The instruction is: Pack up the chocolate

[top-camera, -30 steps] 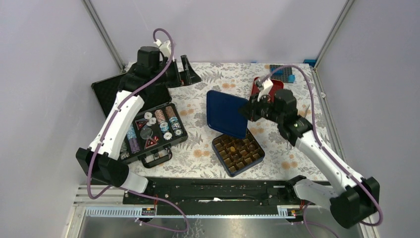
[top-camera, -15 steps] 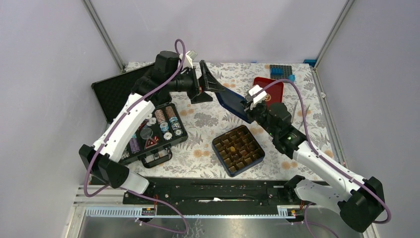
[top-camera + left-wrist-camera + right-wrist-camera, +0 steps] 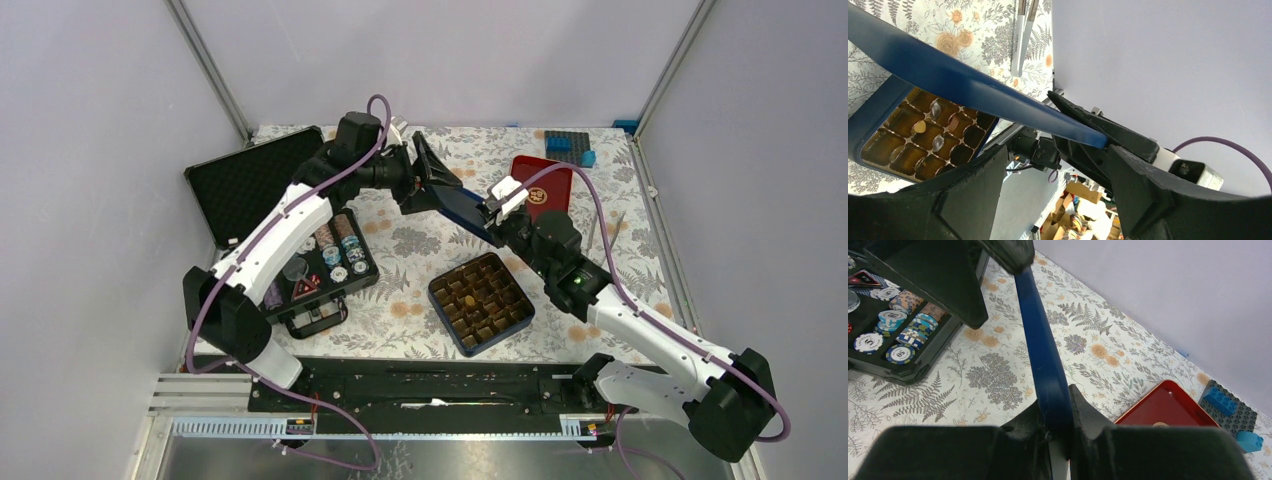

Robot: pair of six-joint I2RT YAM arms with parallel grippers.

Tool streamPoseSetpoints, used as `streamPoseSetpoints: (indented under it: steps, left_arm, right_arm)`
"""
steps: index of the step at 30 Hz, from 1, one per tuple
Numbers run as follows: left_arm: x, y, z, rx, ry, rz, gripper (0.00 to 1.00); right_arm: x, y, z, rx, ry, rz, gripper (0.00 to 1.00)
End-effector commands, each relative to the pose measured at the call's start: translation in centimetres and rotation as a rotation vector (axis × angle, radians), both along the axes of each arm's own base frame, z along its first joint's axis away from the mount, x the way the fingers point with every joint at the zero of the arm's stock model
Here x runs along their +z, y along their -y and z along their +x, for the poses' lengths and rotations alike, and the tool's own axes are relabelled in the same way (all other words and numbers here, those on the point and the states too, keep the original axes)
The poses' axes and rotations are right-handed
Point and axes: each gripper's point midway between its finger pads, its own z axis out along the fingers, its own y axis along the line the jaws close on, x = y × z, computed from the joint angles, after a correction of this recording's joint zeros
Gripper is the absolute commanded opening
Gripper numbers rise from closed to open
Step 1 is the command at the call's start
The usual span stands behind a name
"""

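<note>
Smooth and dull things
The blue lid [image 3: 1045, 365] looks like smooth plastic; the flowery table cover [image 3: 1098, 355] looks dull; the red tray [image 3: 1158, 410] looks smooth.

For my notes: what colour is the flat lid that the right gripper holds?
The lid is plain dark blue; clearest in the right wrist view.

Left arm is extended forward and to the right, left gripper [image 3: 445, 190] spread wide (jaws astride one end of the blue lid [image 3: 465, 207], contact not discernible). Right arm is reached forward-left, right gripper [image 3: 495, 212] pinched onto the lid's opposite edge.
</note>
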Motion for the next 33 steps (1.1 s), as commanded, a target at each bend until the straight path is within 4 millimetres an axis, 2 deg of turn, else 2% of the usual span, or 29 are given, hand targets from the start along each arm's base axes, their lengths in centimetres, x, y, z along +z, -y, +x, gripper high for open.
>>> streamPoseSetpoints:
  steps: [1, 7, 17, 21, 25, 29, 31, 32, 33]
  left_arm:
    - [0.5, 0.8, 1.0, 0.018, 0.019, -0.056, 0.76]
    - [-1.8, 0.6, 1.4, 0.026, -0.033, -0.011, 0.74]
    - [-4.7, 0.0, 2.2, 0.089, -0.108, 0.048, 0.72]
    - [-4.9, 0.2, 2.5, 0.106, -0.113, 0.031, 0.67]
    - [-5.2, 0.1, 2.5, 0.113, -0.117, 0.035, 0.56]
    - [-5.6, 0.1, 2.6, 0.112, -0.123, 0.041, 0.38]
    - [-5.8, 0.0, 2.5, 0.111, -0.123, 0.044, 0.24]
    - [-5.8, 0.0, 2.5, 0.112, -0.124, 0.045, 0.18]
    - [-5.8, -0.1, 2.6, 0.115, -0.122, 0.046, 0.11]
  right_arm:
    - [2.4, -0.6, -0.2, 0.016, 0.079, 0.027, 0.00]
    - [1.4, -0.7, -0.9, 0.029, 0.138, -0.073, 0.00]
    - [1.7, -0.3, -1.7, -0.156, 0.436, -0.279, 0.00]
    - [0.6, -1.3, -1.9, -0.186, 0.508, -0.360, 0.00]
    - [0.8, -2.0, -2.4, -0.232, 0.588, -0.361, 0.00]
    - [0.7, -2.6, -2.6, -0.261, 0.632, -0.359, 0.00]
    - [0.3, -3.0, -2.7, -0.251, 0.624, -0.354, 0.00]
    - [0.1, -2.9, -2.7, -0.253, 0.612, -0.338, 0.02]
    - [0.0, -2.8, -2.8, -0.252, 0.600, -0.327, 0.14]
